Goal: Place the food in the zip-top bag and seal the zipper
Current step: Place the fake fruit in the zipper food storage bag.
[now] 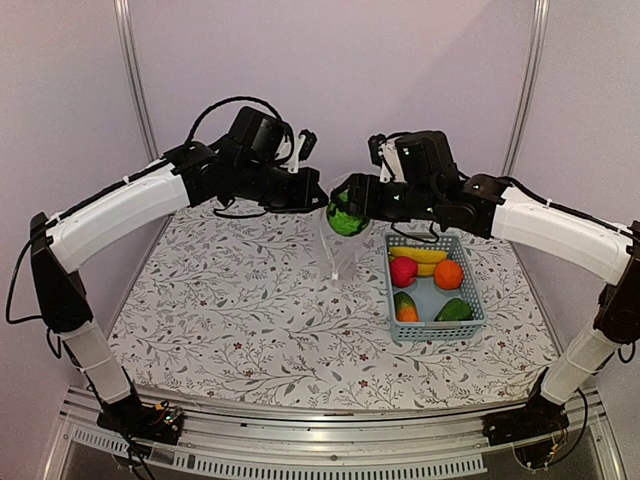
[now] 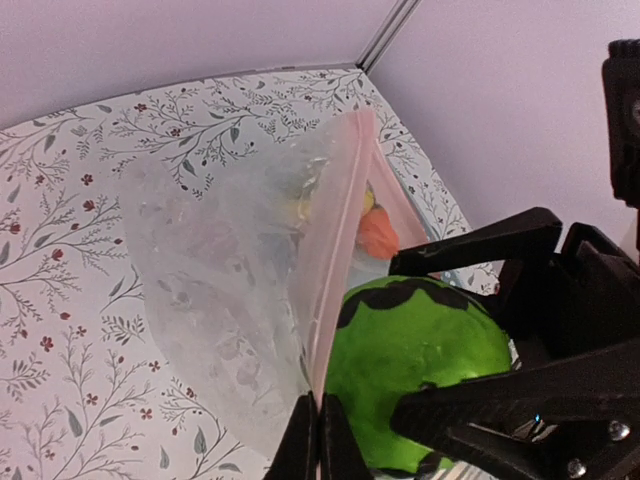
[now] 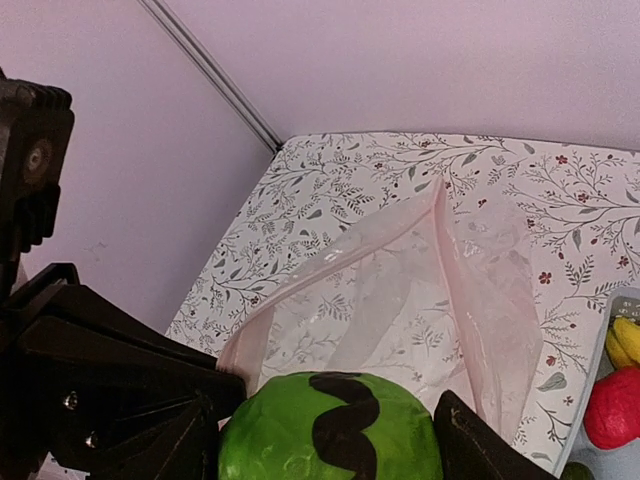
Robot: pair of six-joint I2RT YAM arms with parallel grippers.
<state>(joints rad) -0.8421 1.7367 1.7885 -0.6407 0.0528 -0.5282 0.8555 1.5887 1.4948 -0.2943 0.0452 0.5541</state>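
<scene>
Gripping green fruit (image 2: 430, 350), zip-top bag (image 2: 220, 275), basket (image 1: 436, 333) beside

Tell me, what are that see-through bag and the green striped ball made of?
The bag looks like thin clear plastic film: the floral tablecloth shows through, and it creases and glints. Its pinkish mouth strip seems thicker plastic. The green ball looks like hard moulded plastic, faintly dimpled, dull sheen, black stripe painted on; it could be foam.

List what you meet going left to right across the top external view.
Left arm's white link → zip-top bag → red fruit → orange fruit → right arm's white link. The green melon overlaps the bag, so it is left out.
</scene>
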